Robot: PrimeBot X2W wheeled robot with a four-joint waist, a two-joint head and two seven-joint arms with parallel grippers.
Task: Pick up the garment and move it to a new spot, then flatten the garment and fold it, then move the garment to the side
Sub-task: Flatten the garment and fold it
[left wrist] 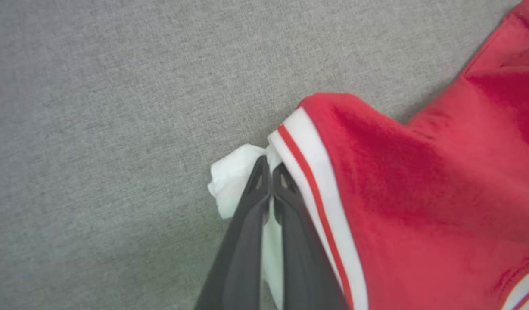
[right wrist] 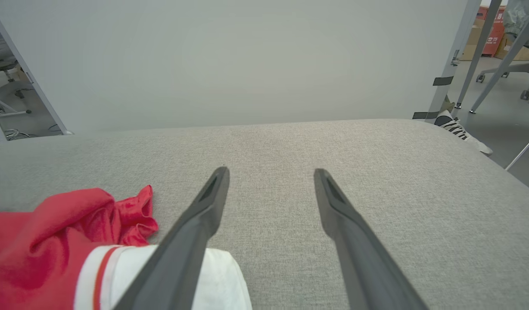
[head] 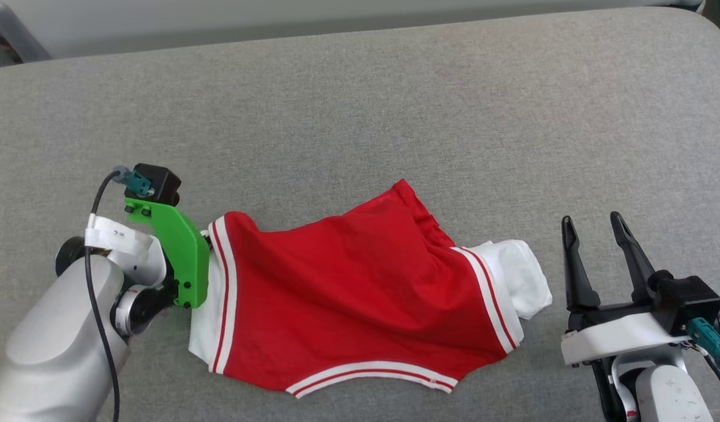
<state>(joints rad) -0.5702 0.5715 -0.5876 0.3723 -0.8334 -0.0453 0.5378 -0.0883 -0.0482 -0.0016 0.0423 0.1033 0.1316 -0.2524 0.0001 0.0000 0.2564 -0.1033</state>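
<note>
Because the left gripper (left wrist: 271, 171) is clamped shut on one white sleeve (left wrist: 230, 185) of the shirt (head: 360, 293), that end is probably anchored for pulling flat. The right gripper (head: 591, 220) waits empty, jaws apart, just beside the shirt's opposite sleeve (head: 521, 269). The shirt lies rumpled on a grey cushion (head: 360, 105): red, white-striped trim, print hidden.

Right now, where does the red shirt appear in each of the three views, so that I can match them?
Head view: red shirt at lower centre, on the grey fabric surface.
Left wrist view: right half; the left gripper is shut on its white sleeve.
Right wrist view: lower left corner, beside the open right gripper.
Shared landmark: the red-striped white trim at the sleeves.
</note>
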